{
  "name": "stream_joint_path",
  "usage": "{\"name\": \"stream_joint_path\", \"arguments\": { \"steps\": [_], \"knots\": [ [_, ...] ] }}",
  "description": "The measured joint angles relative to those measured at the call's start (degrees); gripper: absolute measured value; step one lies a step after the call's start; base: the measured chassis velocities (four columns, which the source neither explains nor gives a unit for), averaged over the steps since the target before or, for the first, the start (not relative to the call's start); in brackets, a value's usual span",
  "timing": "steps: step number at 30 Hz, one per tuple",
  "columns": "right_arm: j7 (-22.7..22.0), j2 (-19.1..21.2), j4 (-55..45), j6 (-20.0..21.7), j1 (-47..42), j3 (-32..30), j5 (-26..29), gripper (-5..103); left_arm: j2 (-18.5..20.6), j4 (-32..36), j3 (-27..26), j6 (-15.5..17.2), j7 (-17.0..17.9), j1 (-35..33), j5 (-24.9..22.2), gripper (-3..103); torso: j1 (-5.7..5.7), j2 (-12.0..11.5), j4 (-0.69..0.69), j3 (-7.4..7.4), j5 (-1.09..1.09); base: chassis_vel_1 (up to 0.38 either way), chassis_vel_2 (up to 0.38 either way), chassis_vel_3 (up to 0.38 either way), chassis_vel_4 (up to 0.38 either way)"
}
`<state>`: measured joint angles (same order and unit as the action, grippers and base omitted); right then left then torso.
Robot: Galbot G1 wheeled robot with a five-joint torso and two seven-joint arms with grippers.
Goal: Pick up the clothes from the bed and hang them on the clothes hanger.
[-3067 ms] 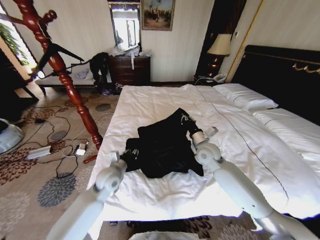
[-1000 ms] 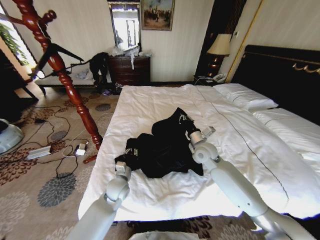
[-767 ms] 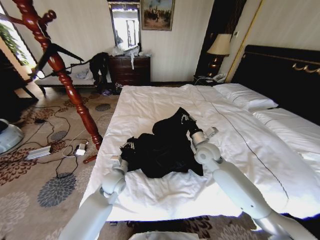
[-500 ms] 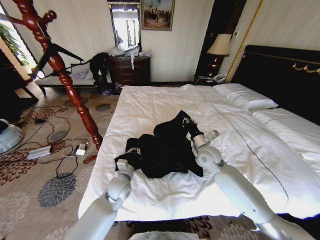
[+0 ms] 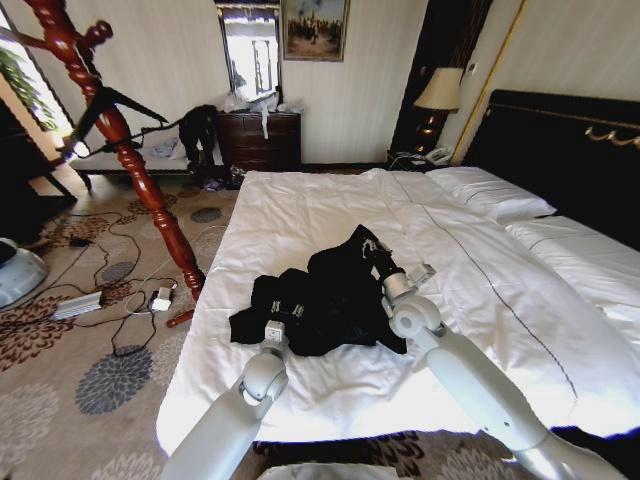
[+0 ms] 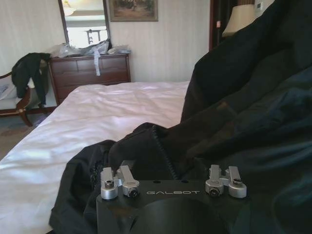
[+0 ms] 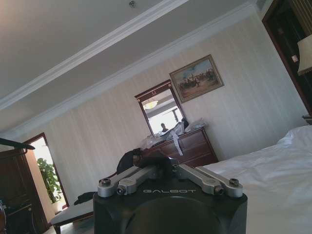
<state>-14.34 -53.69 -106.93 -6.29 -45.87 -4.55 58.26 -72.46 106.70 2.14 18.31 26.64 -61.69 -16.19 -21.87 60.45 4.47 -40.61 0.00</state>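
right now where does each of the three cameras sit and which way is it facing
Head view: high on the robot, looking down at the bed and black jacket; both arms show, left gripper and right gripper at the jacket.
Left wrist view: low behind the left gripper, against the jacket, facing the dresser.
Right wrist view: behind the right gripper, tilted up toward wall and ceiling, fingers pinching dark cloth.
Shared: dresser, mirror, painting.

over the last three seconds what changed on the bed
The left gripper moved a little right from the black jacket's left edge, over the jacket. The jacket's left edge got tugged and reshaped. The right gripper stayed pinching the jacket's far side; the hanger stayed on the stand.
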Motion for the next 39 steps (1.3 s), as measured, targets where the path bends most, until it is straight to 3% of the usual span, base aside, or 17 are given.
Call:
{"name": "stream_joint_path", "arguments": {
  "steps": [2, 5, 10, 17, 20, 28, 33, 39],
  "knots": [
    [0.01, -0.03, 0.0, -0.02, -0.03, 0.0, -0.04, 0, 0.0, -0.17, -0.27, 0.04, 0.26, 0.0, -0.02, 70, 0.0, 0.0, 0.0, 0.0, 0.0, 0.0, 0.0, 0.0, 0.0],
    [0.2, -0.06, -0.08, -0.09, -0.43, -0.08, -0.22, 0, 0.55, -0.48, -1.38, 0.15, 1.15, 0.16, -0.66, 86, 0.0, 0.0, 0.0, 0.0, 0.0, 0.0, 0.0, 0.0, 0.0],
    [0.55, 0.07, -0.34, -0.3, -1.12, -0.38, -0.46, 0, 1.84, -0.81, -3.22, 0.13, 1.81, 0.58, -2.04, 98, 0.0, 0.0, 0.0, 0.0, 0.0, 0.0, 0.0, 0.0, 0.0],
    [0.65, 0.57, -1.1, -0.36, -2.21, -0.96, -0.53, 0, 2.93, -0.8, -5.8, -0.67, 1.76, 0.82, -3.19, 100, 0.0, 0.0, 0.0, 0.0, -0.01, 0.0, 0.0, 0.0, 0.0],
    [0.67, 1.03, -1.72, -0.37, -3.07, -1.53, -0.55, 0, 4.6, 3.76, -5.86, -0.42, 1.17, -1.09, -3.76, 100, 0.0, 0.0, 0.01, 0.0, 0.0, 0.0, 0.0, 0.0, 0.0],
    [0.77, 1.53, -2.59, -0.39, -4.5, -2.58, -0.83, 0, 8.62, 10.42, -5.69, -1.83, -1.69, -7.79, 1.65, 100, 0.01, 0.0, -0.03, 0.0, 0.0, 0.0, 0.0, 0.0, 0.0],
    [0.8, 1.7, -2.86, -0.44, -5.38, -2.75, -1.0, 0, 6.11, 8.72, -5.21, -0.75, -2.14, -3.85, 1.3, 100, 0.0, 0.0, 0.01, 0.0, 0.0, 0.0, 0.0, 0.0, 0.0],
    [0.77, 1.82, -2.94, -0.44, -5.36, -2.31, -1.01, 0, 2.92, 4.42, -2.82, 4.23, 1.22, 2.94, -5.34, 100, 0.0, 0.0, 0.01, 0.0, 0.0, 0.0, 0.0, 0.0, 0.0]
  ]
}}
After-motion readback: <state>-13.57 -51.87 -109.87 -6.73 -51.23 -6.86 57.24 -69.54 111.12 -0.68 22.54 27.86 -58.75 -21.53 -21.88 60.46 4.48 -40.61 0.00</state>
